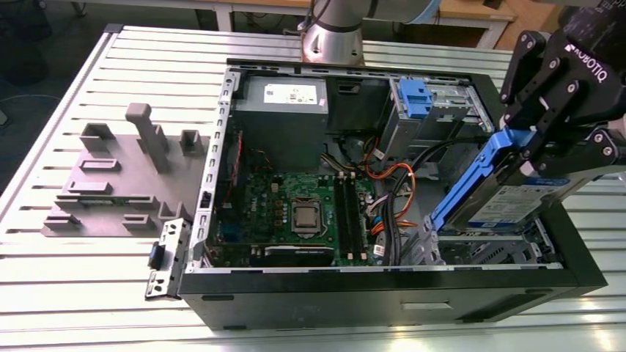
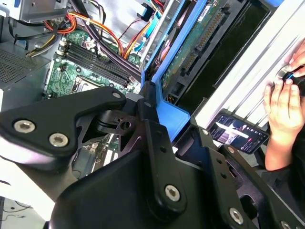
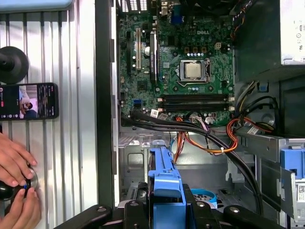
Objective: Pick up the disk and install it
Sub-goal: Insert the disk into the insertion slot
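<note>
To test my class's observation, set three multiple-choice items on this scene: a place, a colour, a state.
1. Where is the disk? A on the grey fixture; B held tilted over the computer case, at the exterior view's right; C flat on the motherboard.
2. Its rails are: A red; B yellow; C blue.
3. The gripper is: A shut on the disk; B open; C resting on the table.
Answers: B, it hangs tilted above the case; C, blue edges show; A, it clamps the disk.
</note>
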Tool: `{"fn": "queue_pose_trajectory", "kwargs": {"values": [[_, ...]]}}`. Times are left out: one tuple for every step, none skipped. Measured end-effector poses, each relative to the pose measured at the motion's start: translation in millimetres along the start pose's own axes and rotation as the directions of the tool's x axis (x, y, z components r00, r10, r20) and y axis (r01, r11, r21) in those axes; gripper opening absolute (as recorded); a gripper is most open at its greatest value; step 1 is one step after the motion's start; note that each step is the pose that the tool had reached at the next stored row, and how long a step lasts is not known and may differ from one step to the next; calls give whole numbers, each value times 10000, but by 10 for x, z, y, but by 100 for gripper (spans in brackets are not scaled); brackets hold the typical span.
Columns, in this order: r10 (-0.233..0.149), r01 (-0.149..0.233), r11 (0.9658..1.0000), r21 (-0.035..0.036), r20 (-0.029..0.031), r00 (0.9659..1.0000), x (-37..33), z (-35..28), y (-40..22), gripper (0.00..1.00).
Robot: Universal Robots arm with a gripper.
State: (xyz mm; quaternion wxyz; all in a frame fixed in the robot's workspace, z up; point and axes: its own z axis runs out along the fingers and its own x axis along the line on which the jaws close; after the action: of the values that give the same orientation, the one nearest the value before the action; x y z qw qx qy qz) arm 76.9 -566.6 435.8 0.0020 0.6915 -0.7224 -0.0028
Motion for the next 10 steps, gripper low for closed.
{"fn": "queue_pose_trajectory", "kwargs": {"values": [[3,-3,10000,0,0,10000,0,3,0,36],[4,-4,10000,-1,-1,10000,0,7,0,36],[5,-5,10000,0,-1,10000,0,12,0,36],[5,-5,10000,0,0,10000,0,20,0,36],[5,-5,10000,0,0,10000,0,27,0,36],[5,-5,10000,0,0,10000,0,35,0,36],[5,-5,10000,-1,0,10000,0,45,0,36],[5,-5,10000,0,0,10000,0,56,0,36],[5,-5,10000,0,1,10000,1,68,0,36],[5,-5,10000,0,0,10000,1,81,0,36]]}}
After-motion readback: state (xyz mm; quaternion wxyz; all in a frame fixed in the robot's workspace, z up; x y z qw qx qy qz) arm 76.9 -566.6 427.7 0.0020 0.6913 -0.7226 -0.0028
